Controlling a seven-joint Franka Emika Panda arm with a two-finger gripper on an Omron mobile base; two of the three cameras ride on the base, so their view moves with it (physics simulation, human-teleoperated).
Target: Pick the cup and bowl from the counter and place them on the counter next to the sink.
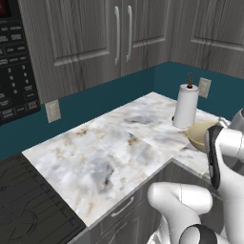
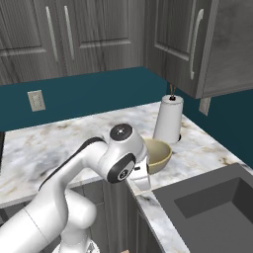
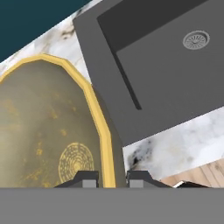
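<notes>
The bowl [image 3: 48, 131] hung in the gripper [image 3: 112, 177], its yellow rim passing straight between the two dark fingertips [image 3: 87, 178], which were closed on that rim from either side. In the hand view its tan inside, with a faint ring pattern at the bottom, took up the left half, and its edge overlapped the border of the sink [image 3: 175, 78]. In the right base view the bowl [image 2: 157, 154] showed partly behind the arm's wrist, over the counter [image 2: 59, 143] near the corner where the marble turns toward the sink [image 2: 212, 202]; whether it touched the marble or was lifted clear of it could not be told. The left base view showed the bowl [image 1: 200, 136] at the right edge, half hidden by the white arm. Just behind it stood a white paper-towel roll [image 2: 168, 120] on a holder with a dark post, upright on the counter in the corner by the teal backsplash [image 2: 94, 96]. The sink was a dark grey basin with a round drain [image 3: 195, 40]. Farther off, grey wall cabinets [image 1: 86, 33] hung above the backsplash, a wall outlet [image 1: 53, 111] sat in it, and a black stovetop [image 1: 28, 205] lay at the counter's far left under a black microwave panel [image 1: 16, 62].
</notes>
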